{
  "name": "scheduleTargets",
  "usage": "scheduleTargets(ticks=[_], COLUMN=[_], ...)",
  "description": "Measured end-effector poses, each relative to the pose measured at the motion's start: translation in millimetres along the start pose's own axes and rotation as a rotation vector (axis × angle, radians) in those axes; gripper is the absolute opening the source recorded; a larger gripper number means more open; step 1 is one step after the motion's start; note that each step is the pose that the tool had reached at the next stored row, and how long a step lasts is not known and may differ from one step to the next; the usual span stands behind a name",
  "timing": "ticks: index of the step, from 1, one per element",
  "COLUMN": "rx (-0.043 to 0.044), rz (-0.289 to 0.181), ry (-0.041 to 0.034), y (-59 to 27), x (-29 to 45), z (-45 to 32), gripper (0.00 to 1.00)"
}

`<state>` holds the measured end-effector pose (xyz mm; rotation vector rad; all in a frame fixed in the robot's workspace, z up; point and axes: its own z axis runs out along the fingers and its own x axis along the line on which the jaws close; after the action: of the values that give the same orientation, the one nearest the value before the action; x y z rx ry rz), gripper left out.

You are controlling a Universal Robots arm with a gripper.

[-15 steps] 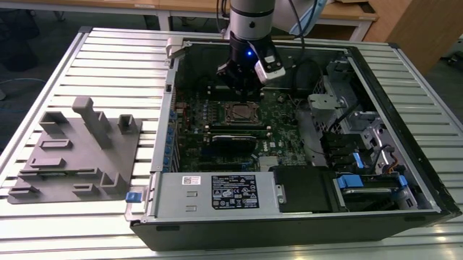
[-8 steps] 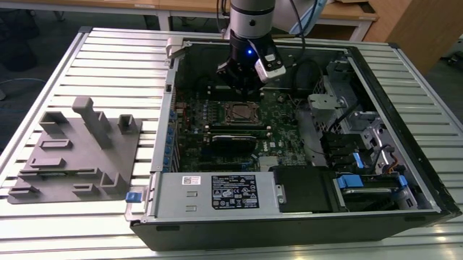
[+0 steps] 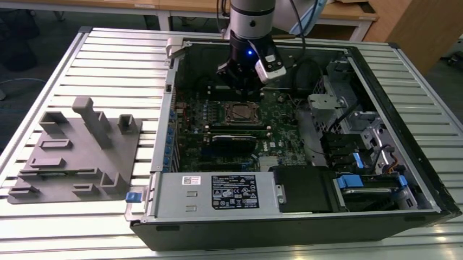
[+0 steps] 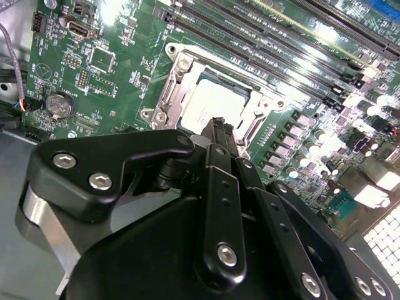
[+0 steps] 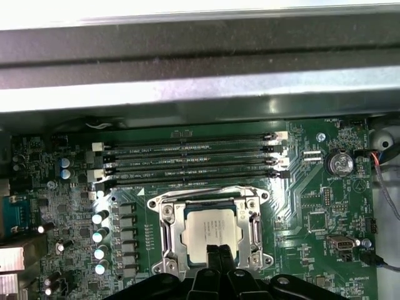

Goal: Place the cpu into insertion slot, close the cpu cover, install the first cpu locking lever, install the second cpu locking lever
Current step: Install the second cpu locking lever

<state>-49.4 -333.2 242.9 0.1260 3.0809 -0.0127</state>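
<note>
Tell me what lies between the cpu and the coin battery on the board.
In the first wrist view, the cpu cover side rail, then bare green board with small chips, separates the cpu from the coin battery.

Arm upright, tool [image 5: 217, 255] pointing down, fingertips together.

Pale silvery-grey cpu [image 5: 211, 234] inside a shiny silver cpu cover [image 5: 167, 220], on green circuit board [image 5: 312, 206]; the gripper [image 5: 219, 252] is black.

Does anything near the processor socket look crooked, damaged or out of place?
Nothing stands out. The cpu lies flat and square in the insertion slot, with the cpu cover closed squarely around it. The pincer hovers at the socket's edge.
</note>
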Motion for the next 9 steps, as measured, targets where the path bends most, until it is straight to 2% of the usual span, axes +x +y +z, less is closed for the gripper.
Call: scheduleTargets(ticks=[9], rx=[-0.0001], rz=[0.000], ry=[0.0000], y=[-9.5], x=[-0.8], z=[0.3], gripper=[0.11])
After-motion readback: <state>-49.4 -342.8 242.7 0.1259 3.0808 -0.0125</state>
